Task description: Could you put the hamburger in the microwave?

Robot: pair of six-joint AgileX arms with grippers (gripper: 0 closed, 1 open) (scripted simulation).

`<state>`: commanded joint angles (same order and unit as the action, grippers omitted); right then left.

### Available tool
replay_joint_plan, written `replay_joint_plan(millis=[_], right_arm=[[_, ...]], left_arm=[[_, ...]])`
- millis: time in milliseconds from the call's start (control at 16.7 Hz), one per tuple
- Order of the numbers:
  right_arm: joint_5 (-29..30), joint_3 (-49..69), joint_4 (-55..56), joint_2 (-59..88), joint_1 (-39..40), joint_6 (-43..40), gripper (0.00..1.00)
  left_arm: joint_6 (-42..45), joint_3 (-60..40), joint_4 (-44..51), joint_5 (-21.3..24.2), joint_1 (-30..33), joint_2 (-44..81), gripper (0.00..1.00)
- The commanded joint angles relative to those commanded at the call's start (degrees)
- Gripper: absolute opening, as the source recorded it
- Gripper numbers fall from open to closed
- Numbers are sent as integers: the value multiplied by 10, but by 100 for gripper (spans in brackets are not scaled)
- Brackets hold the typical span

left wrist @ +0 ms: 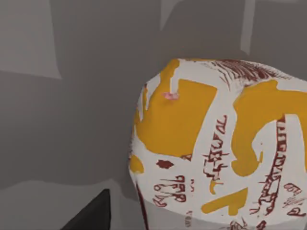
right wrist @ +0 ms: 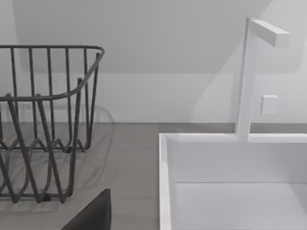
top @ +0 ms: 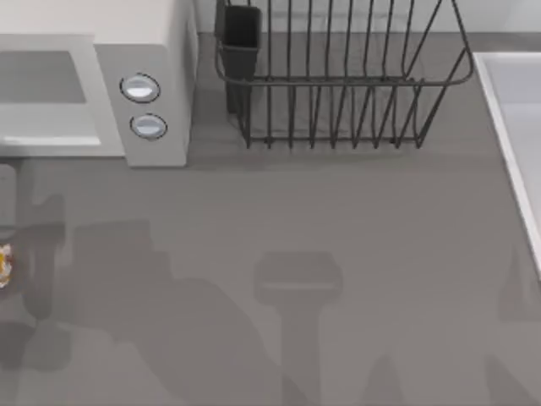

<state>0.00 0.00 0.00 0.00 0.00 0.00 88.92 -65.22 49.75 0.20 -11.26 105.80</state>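
**Item: hamburger** [top: 4, 266]. Located at the far left edge of the table in the top view, well in front of the microwave [top: 156, 51] and apart from it. In the left wrist view it appears close up as a rounded, wrapped bundle [left wrist: 216, 148], white with yellow patches and red lettering.

**Handling (judged):** light; soft and easily crushed; the wrapper is likely a little slippery and may crease. A hold across the widest part of the rounded sides is advised, with mild pressure only, kept low enough that the bundle does not squirt upward.

**Destination:** microwave, at the back left; grey cavity seen to the left of the button panel (door position cannot be told).

**Left gripper:** a dark finger [left wrist: 91, 215] is seen just beside the hamburger; whether the claw is spread or pressed together cannot be told.

**Right gripper:** a dark finger [right wrist: 93, 215] is seen; claw state cannot be told. It faces the rack [right wrist: 43, 120] and sink [right wrist: 165, 182], idle at the table's right.
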Motion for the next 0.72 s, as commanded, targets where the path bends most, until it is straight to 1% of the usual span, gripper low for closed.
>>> replay_joint_plan(millis=[180,360,720], right_arm=[[0,0,0,0,0,0,100],[0,0,0,0,0,0,100],[0,0,0,0,0,0,100]], left_arm=[[6,31,-47,0,-6,16,100],[-2,37,-79,0,3,42,100],[-17,19,-100,0,17,79,100]])
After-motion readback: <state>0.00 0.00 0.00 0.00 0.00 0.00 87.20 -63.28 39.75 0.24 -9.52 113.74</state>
